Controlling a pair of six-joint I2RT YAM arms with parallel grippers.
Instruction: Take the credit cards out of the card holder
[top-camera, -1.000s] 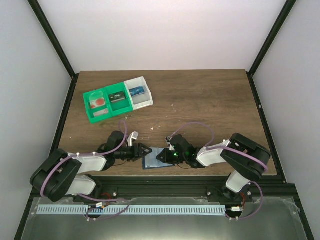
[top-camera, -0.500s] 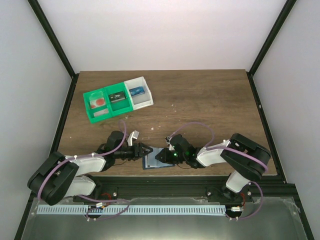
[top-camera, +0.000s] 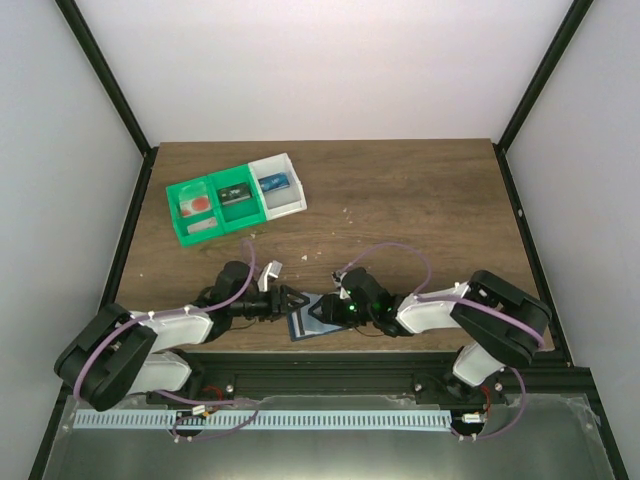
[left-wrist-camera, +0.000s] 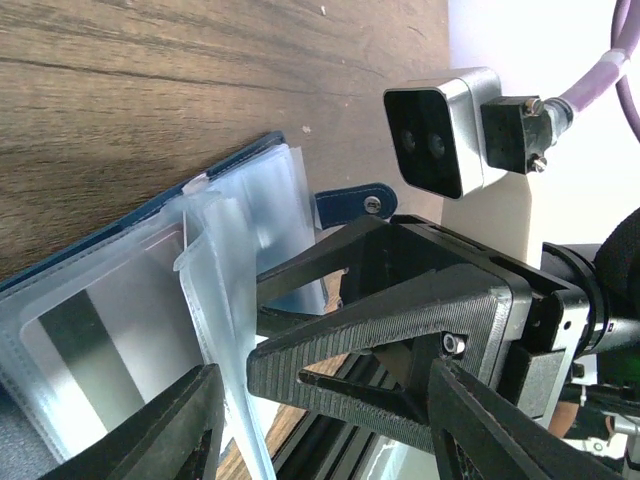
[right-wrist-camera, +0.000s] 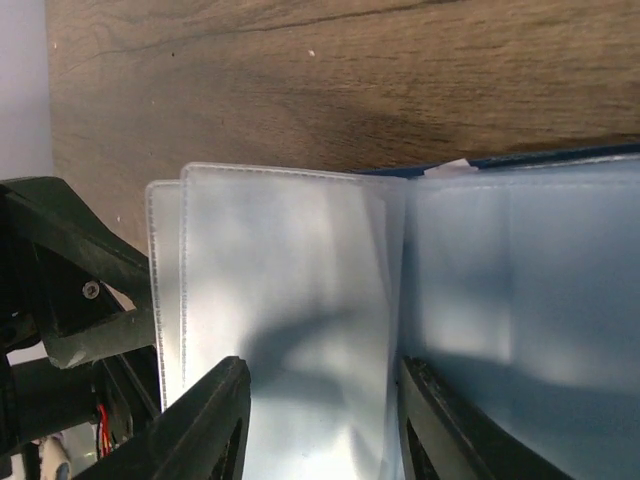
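Note:
The blue card holder (top-camera: 303, 322) lies open near the table's front edge, between both grippers. In the left wrist view its clear sleeves (left-wrist-camera: 120, 300) fan out, and a pale grey credit card (left-wrist-camera: 85, 345) shows inside one. One sleeve stands upright between the spread jaws of my left gripper (left-wrist-camera: 320, 435), which is open. My right gripper (left-wrist-camera: 400, 330) reaches in from the opposite side, close against it. In the right wrist view my right gripper (right-wrist-camera: 325, 425) is open around two upright, overlapping sleeves (right-wrist-camera: 280, 280) of the card holder (right-wrist-camera: 530, 300), with nothing pinched.
A green-and-white three-compartment tray (top-camera: 235, 195) holding small items stands at the back left. The black frame rail (top-camera: 330, 362) runs just in front of the card holder. The left gripper's body (right-wrist-camera: 70, 290) sits close at the sleeves' left edge.
My right gripper's jaws have spread apart from nearly shut and the arm has barely moved. The card holder has shifted slightly. The left gripper has kept its opening.

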